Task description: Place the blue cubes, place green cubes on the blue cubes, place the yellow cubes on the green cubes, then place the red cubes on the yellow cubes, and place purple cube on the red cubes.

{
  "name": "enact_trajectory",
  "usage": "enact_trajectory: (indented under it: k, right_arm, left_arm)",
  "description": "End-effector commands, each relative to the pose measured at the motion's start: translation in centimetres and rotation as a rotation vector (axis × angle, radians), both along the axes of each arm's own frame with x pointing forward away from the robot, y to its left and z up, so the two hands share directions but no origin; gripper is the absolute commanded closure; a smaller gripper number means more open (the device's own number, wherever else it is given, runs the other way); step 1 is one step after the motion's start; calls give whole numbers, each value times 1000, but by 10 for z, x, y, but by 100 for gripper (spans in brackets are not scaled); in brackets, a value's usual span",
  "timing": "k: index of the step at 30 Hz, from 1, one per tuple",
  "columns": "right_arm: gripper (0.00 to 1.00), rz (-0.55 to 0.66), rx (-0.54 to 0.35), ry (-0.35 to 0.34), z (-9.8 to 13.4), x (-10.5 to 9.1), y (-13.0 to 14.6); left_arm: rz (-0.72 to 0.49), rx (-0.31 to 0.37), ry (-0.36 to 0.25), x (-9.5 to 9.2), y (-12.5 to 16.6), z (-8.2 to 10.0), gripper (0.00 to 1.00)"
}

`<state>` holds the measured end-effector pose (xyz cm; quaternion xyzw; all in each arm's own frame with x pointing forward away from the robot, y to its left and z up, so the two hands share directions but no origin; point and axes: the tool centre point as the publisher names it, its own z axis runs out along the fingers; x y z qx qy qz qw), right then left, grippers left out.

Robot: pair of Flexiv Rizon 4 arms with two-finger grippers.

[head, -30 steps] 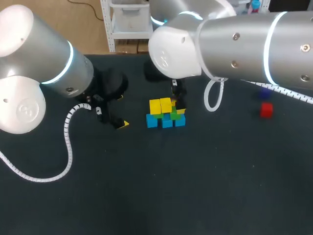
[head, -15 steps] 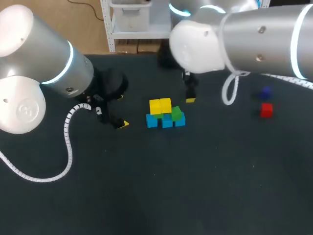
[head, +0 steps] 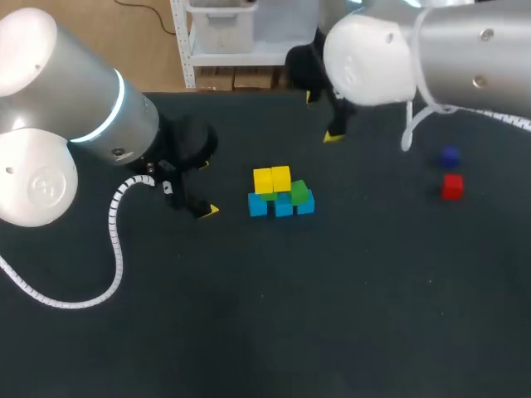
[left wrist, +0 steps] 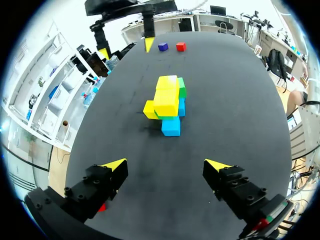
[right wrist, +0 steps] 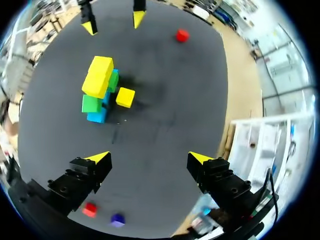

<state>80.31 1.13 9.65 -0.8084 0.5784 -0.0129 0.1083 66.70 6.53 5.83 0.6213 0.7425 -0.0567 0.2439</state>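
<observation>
The stack sits mid-table: a row of blue cubes (head: 282, 205), two green cubes (head: 299, 191) on it, and yellow cubes (head: 272, 178) on top. In the right wrist view one yellow cube (right wrist: 125, 97) lies on the table beside the stack; the same loose yellow cube (left wrist: 150, 109) shows in the left wrist view. A red cube (head: 451, 186) and a purple cube (head: 450, 155) rest at the right. My right gripper (head: 322, 116) hangs open and empty behind the stack. My left gripper (head: 199, 186) stands open and empty, left of the stack.
A second red cube (right wrist: 182, 35) lies close to my left gripper, hidden in the head view by the left arm. My left arm's white cable (head: 116, 240) loops over the table at the left. The table's far edge (head: 232, 93) runs behind both grippers.
My right gripper has drawn away from the stack, up and toward the far right, with open fingers. The left arm has not moved.
</observation>
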Motion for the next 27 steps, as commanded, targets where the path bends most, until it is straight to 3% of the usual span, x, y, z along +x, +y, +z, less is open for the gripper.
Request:
enact_trajectory:
  k: [1,5,18,22,27]
  right_arm:
    - [0,145,9,56,10,18,9]
    - [0,262,25,56,17,19,17]
    - [0,262,25,56,17,19,17]
    - [0,446,28,99,0,10,22]
    - [0,590,77,72,-16,-12,25]
  left_arm:
    - [-5,-5,1,1,1,0,0]
    - [-5,-5,1,1,1,0,0]
    - [-5,-5,1,1,1,0,0]
    - [-5,-5,1,1,1,0,0]
    - [-5,-5,1,1,1,0,0]
